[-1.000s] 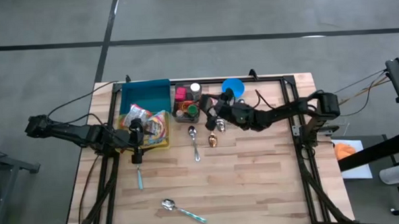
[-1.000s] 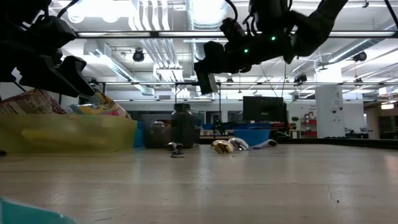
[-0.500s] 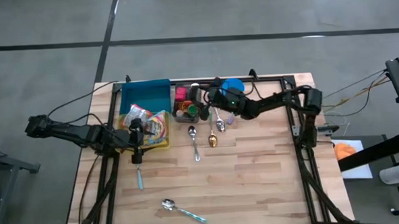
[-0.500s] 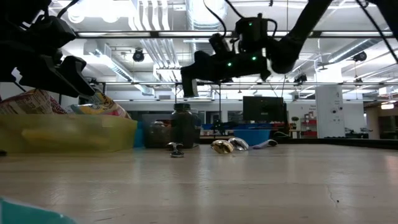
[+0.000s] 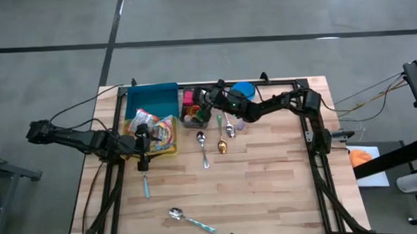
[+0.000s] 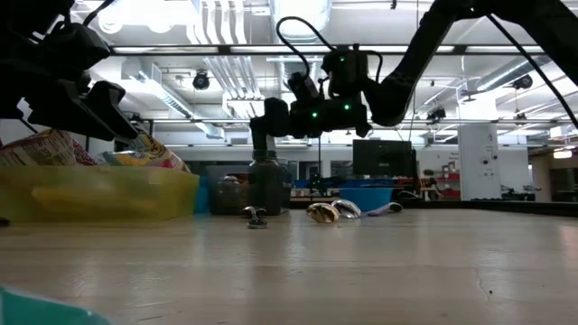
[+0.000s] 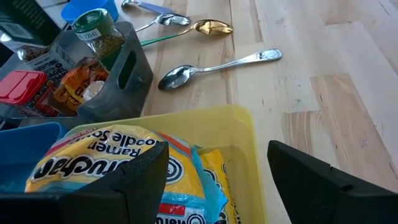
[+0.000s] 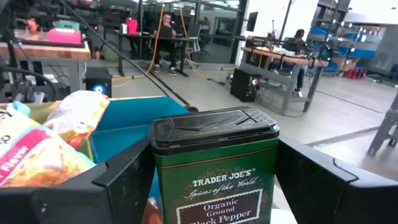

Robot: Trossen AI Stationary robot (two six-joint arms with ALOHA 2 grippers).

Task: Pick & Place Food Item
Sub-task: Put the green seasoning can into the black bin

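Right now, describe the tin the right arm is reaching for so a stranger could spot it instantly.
Find the grey caddy beside the yellow bin at the table's far edge. The pepper tin stands in it, between the right end effector's open fingers. Only it is green with a black flip lid, labelled organic ground black pepper.

Two thin black arms with black cables, small green lights glowing on the right arm (image 6: 361, 86), chunky dark fingers (image 7: 140, 177)
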